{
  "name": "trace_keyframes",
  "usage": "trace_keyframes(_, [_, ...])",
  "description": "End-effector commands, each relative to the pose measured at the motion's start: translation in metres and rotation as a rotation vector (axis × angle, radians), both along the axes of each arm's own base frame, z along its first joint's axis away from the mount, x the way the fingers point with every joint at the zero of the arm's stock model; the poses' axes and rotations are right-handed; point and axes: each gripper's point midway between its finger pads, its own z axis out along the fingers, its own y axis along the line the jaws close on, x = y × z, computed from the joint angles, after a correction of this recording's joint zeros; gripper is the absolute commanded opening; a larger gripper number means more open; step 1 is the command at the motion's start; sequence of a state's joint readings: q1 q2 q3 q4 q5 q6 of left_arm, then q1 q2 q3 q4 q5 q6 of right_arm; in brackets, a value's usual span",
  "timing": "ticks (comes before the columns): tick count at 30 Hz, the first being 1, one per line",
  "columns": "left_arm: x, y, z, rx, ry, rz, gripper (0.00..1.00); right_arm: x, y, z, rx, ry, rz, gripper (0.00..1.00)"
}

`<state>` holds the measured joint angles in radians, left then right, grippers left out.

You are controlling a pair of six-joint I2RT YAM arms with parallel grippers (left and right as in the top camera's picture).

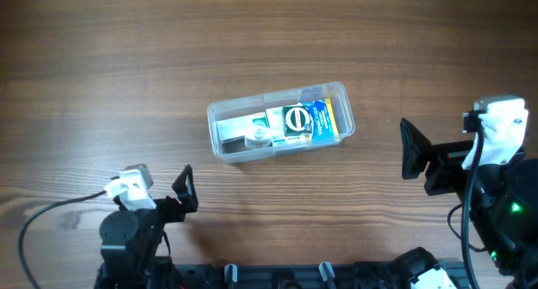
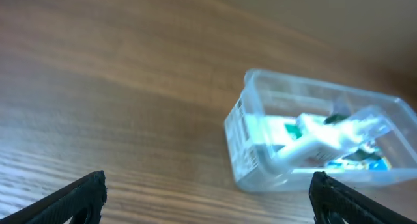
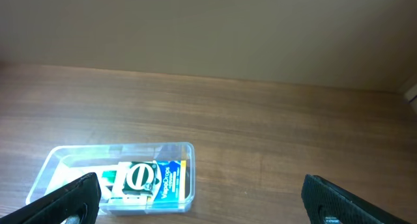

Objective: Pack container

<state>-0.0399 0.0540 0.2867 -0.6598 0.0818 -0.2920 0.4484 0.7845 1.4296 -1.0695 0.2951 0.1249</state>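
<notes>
Clear container point(image 1: 277, 97) holding small boxes point(image 1: 318, 119) sits mid-surface point(image 1: 101, 54); left gripper point(image 1: 187, 188) at near left and right gripper point(image 1: 414, 150) at right hang well apart from it, jaws spread and empty, best held clear of the light tub

wood-grain table point(image 1: 126, 62); plain beige wall point(image 3: 208, 22) behind.
</notes>
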Motion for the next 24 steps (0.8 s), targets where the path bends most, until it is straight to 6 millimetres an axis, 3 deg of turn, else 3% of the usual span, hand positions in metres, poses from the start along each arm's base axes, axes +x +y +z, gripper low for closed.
trace_keyframes(1, [0.001, -0.004, -0.024, -0.023, 0.026, -0.02, 1.0, 0.001, 0.002, 0.0, -0.014, 0.0, 0.015, 1.0])
trace_keyframes(5, [0.004, -0.004, -0.04, -0.044, 0.048, -0.008, 1.0, 0.001, 0.002, 0.0, -0.014, 0.0, 0.015, 1.0])
trace_keyframes(24, [0.005, -0.004, -0.038, -0.043, 0.035, -0.008, 1.0, 0.001, 0.002, 0.0, -0.014, 0.0, 0.015, 1.0])
